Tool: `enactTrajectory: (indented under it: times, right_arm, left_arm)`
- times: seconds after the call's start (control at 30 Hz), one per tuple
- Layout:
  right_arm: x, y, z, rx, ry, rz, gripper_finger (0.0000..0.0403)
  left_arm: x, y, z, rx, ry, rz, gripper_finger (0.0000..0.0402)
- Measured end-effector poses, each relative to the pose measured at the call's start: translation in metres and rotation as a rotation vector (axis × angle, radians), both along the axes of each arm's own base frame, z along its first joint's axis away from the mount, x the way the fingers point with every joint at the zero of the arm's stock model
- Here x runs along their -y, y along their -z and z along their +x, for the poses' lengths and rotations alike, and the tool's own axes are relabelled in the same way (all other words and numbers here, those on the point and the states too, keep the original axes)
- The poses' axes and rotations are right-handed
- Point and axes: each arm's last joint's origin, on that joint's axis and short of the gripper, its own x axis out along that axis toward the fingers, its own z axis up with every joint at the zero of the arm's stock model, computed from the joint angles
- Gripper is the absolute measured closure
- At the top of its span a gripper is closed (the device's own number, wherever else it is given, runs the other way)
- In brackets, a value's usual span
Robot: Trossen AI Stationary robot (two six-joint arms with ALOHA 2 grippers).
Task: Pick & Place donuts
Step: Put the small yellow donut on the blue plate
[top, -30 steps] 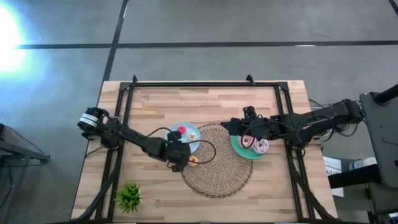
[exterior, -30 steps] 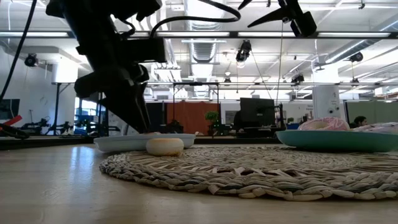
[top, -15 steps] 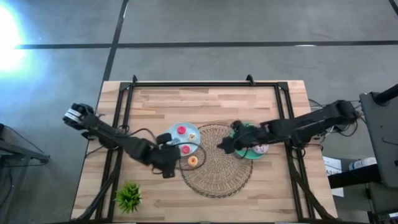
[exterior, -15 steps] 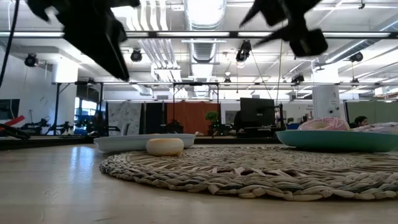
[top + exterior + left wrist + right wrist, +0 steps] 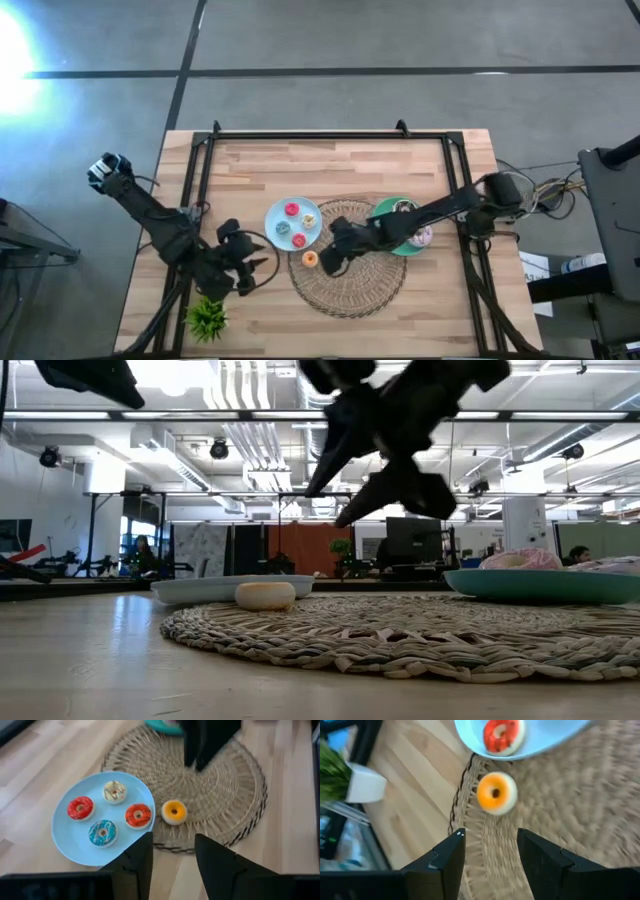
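- Right gripper [image 5: 335, 258] hovered with fingers spread and empty above the woven mat [image 5: 362, 290], near the orange donut [image 5: 310, 259], as we saw from overhead.
- That orange donut [image 5: 496, 793] lay on the mat's edge, just beside the light-blue plate [image 5: 277, 213]; it was not on the plate.
- Four more tiny donuts sat on that plate [image 5: 65, 840], among them a red donut [image 5: 80, 807] and a blue-frosted one [image 5: 102, 833].
- Left gripper [image 5: 243, 272] waited, fingers apart and empty, over the counter [image 5: 250, 165] near the small plant [image 5: 207, 317].
- We judged the orange donut light, rigid and smooth, so likely to skid; a pinch across its outer rim looked the safest hold.
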Motion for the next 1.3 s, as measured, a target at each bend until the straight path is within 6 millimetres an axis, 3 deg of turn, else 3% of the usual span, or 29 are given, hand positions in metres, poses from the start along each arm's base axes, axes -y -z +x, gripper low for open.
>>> enactTrajectory:
  times: [0.23, 0.37, 0.47, 0.87, 1.3]
  right_arm:
    - [-0.019, 0.001, 0.039, -0.011, -0.282, -0.323, 0.0238]
    - [-0.044, 0.004, 0.05, -0.032, -0.555, -0.551, 0.0248]
    - [-0.054, 0.015, 0.056, -0.101, -0.67, -0.623, 0.0255]
    - [-0.056, 0.034, 0.082, -0.171, -0.834, -0.765, 0.0262]
    - [-0.051, 0.044, 0.08, -0.288, -0.816, -0.842, 0.0263]
  left_arm:
    - [-0.012, -0.01, -0.016, 0.023, -0.042, 0.009, 0.0282]
    - [-0.019, -0.014, -0.023, 0.02, -0.058, 0.046, 0.0282]
    - [-0.022, -0.016, -0.026, 0.037, -0.069, 0.056, 0.0282]
    - [-0.024, -0.018, -0.027, 0.077, -0.108, 0.084, 0.0282]
    - [-0.025, -0.018, -0.026, 0.095, -0.132, 0.081, 0.0282]
